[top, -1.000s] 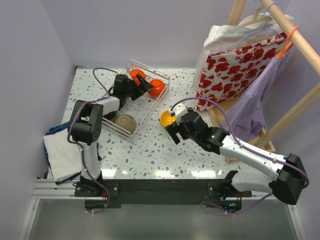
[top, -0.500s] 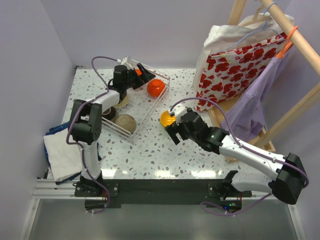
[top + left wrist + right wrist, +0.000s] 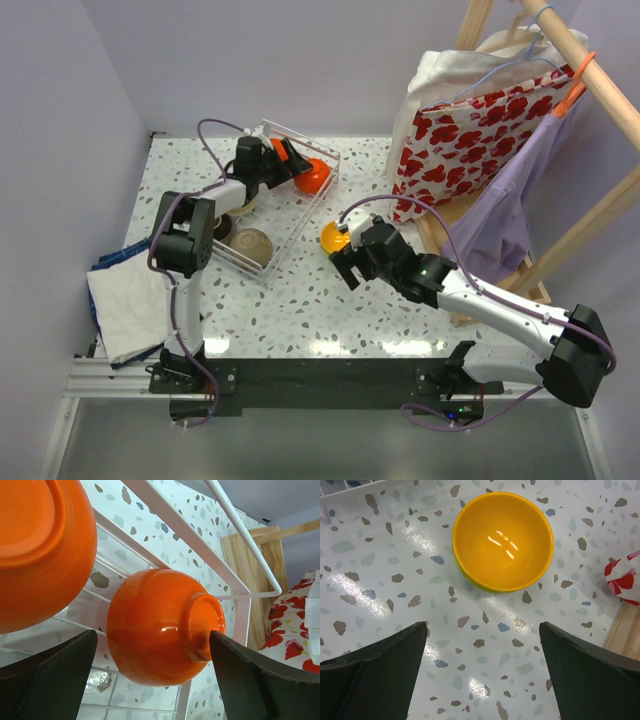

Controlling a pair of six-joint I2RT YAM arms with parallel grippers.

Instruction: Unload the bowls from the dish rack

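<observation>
The white wire dish rack (image 3: 305,220) stands at the back left of the table. My left gripper (image 3: 287,164) is inside it, open, its fingertips just short of an orange-red bowl (image 3: 314,177) that lies on its side. In the left wrist view this bowl (image 3: 160,625) sits just beyond my fingers, foot toward the right one, in front of rack wire (image 3: 187,536). A second orange-red bowl (image 3: 40,545) is at the upper left. A tan bowl (image 3: 252,245) lies at the rack's near end. A yellow-orange bowl (image 3: 335,237) (image 3: 502,540) stands upright on the table. My right gripper (image 3: 348,264) (image 3: 482,625) is open and empty just before it.
A wooden clothes rack (image 3: 590,215) stands at the right with a red-flowered white bag (image 3: 470,140) and a lavender garment (image 3: 510,210). A folded white cloth (image 3: 125,300) lies on the table's front left corner. Walls close the back and left.
My left gripper lifted toward the rack's far end, then moved nearly level toward the right orange-red bowl. The right arm and the yellow-orange bowl have not moved.
</observation>
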